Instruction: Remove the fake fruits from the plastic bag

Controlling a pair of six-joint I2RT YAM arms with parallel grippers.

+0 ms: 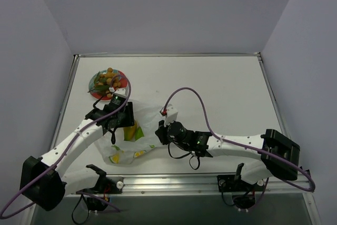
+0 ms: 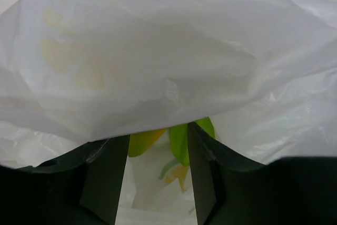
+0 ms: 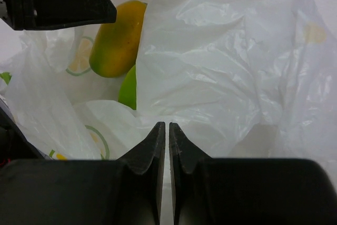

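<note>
- Legible text, numerals, brand names, labels, signs: none in any view.
- plastic bag: carries printed graphics only, namely green-outlined citrus-slice motifs with yellow centres. No lettering can be made out on it.

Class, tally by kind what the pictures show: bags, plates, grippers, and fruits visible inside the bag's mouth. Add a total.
Bag: 1
Plate: 1
Grippers: 2 (left, right)
Fruits in bag: 2 (mango, green piece)
Total: 6
</note>
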